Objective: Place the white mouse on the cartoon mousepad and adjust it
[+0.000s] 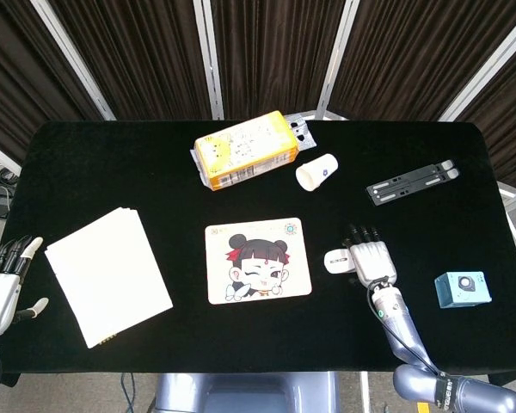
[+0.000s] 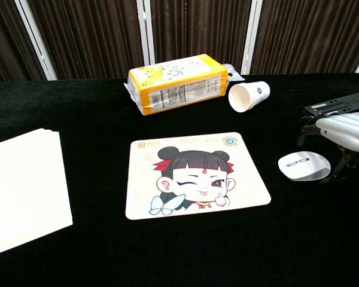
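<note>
black tabletop (image 1: 112, 163) before dark curtains. right hand (image 1: 371, 261) poised just right of the white mouse (image 2: 303, 165), fingers spread and not visibly clamped, cartoon mousepad (image 1: 258, 260) well off toward its thumb side. could easily skid the mouse away under a loose, off-centre grasp.
</note>
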### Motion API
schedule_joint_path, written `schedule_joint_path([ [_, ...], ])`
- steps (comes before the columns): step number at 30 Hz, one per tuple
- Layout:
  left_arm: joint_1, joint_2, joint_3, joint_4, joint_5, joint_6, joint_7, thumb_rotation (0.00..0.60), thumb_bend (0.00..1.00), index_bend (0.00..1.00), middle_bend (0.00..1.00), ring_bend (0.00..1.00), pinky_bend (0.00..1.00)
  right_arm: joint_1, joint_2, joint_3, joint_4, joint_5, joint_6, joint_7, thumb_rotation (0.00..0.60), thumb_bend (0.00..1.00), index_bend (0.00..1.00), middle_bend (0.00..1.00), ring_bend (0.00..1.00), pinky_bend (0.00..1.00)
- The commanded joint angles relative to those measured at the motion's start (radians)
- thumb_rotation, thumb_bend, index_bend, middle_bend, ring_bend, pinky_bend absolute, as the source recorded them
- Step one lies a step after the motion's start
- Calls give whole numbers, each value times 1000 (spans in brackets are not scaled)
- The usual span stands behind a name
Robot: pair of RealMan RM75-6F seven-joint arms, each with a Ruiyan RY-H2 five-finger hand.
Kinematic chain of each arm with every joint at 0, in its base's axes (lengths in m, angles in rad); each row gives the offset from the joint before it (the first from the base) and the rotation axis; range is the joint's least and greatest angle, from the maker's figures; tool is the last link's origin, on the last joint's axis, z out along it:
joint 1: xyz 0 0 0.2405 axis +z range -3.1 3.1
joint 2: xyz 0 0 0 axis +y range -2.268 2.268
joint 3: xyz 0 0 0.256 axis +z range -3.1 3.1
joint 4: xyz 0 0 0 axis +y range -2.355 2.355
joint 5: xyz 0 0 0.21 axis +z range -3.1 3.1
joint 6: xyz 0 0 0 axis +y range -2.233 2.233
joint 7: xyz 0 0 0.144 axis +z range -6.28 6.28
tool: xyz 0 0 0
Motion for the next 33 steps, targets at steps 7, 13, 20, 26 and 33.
schedule_joint_path([
  [7,0,1,0,-2,-1,0,-3,600,199,0,0,0,0,29,-24,-11,40,60,-22,-18,600,234,268,35,0,0],
  [13,0,1,0,-3,-3,-1,-3,600,200,0,0,0,0,42,-51,-9,66,80,-25,-4,600,276,381,88,0,0],
  [20,-1,1,0,-4,-4,-2,-5,600,200,0,0,0,0,53,-82,-8,76,35,15,26,600,278,512,242,0,5],
  [26,-1,2,0,-4,-4,-2,-8,600,199,0,0,0,0,74,-86,18,37,25,55,8,600,277,517,263,0,55],
  [33,-1,4,1,-5,-3,-3,-11,600,200,0,0,0,0,90,-105,67,-22,106,101,-31,600,278,520,267,0,69],
])
